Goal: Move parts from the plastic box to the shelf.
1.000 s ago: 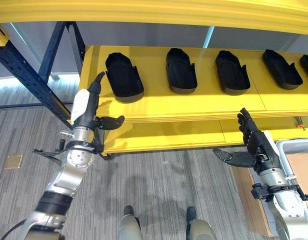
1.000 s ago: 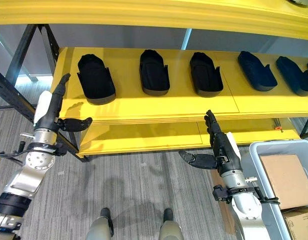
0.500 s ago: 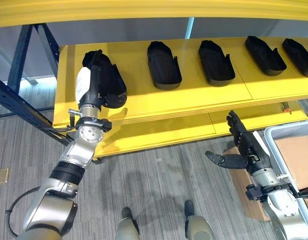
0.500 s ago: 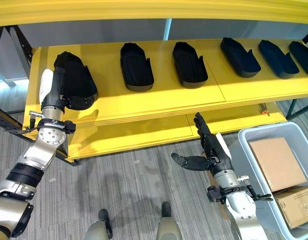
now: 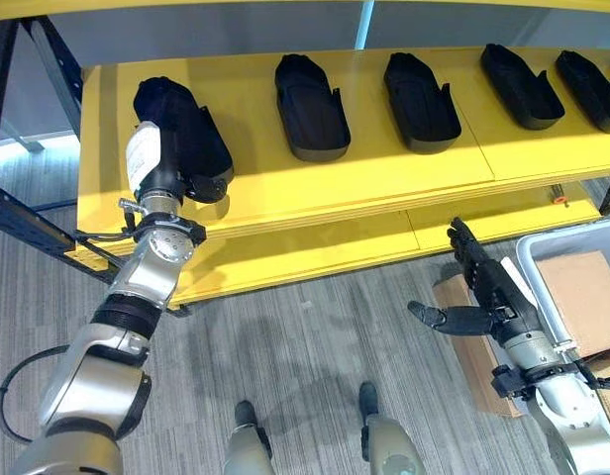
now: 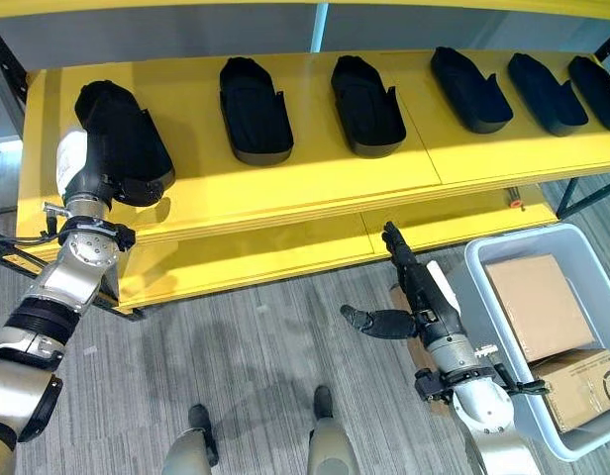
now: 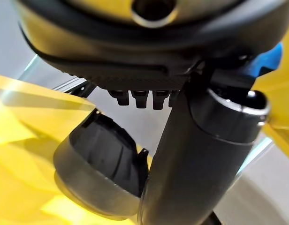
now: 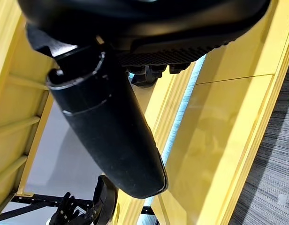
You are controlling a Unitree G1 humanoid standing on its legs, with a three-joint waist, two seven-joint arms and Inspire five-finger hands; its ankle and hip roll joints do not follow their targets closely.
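the left hand [image 5: 156,168] reaches up to the yellow shelf [image 5: 384,178], its fingers over the leftmost black part [image 5: 186,124]; whether they grasp it or lie released i cannot tell. it has moved in over that part, which already lay in line with the row of parts [image 5: 419,94] resting evenly spaced to its right. the right hand [image 5: 483,297] hangs below the shelf, fingers straight and empty, beside the plastic box [image 6: 493,297] holding cardboard boxes [image 6: 538,302].
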